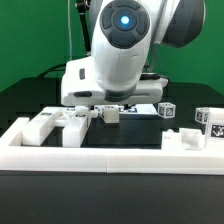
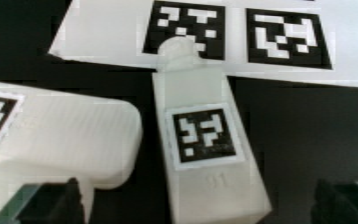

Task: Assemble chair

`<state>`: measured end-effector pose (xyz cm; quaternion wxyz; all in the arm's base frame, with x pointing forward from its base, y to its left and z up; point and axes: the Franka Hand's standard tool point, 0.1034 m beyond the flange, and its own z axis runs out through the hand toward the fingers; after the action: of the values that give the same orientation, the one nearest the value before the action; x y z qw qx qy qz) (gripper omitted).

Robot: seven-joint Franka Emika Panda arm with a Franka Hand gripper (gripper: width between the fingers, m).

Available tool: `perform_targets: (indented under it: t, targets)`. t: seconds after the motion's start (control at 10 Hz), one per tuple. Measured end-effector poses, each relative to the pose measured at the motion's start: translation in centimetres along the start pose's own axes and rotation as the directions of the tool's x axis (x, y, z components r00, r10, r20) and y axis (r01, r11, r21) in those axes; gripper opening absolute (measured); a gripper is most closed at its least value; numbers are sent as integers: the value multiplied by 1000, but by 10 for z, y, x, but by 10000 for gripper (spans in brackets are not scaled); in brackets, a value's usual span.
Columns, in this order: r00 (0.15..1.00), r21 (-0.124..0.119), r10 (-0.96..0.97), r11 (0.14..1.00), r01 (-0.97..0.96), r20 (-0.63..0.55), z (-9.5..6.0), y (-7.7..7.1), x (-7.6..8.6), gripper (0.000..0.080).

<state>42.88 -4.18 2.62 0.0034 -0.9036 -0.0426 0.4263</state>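
Note:
In the wrist view a long white chair part [image 2: 202,140] with a black tag lies on the black table, one end touching the marker board [image 2: 114,40]. A broader white chair part [image 2: 60,135] with a tag lies beside it. My gripper [image 2: 197,205] is open, with its dark fingertips [image 2: 43,205] wide apart on either side of the long part and not touching it. In the exterior view the gripper [image 1: 108,113] hangs low over the white parts [image 1: 62,122] in the middle of the table.
A white U-shaped fence [image 1: 100,156] runs along the front and up both sides. Tagged white parts stand at the exterior view's right [image 1: 168,110] and far right [image 1: 210,121]. The arm's bulky body [image 1: 120,50] hides the table behind it.

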Motion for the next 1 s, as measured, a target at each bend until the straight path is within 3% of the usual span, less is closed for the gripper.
perform_targets:
  t: [0.5, 1.0]
  targets:
    - [1000, -12, -20, 1000, 20, 1, 0, -15, 2, 649]
    - [998, -11, -55, 998, 55, -13, 10, -9, 9, 649]
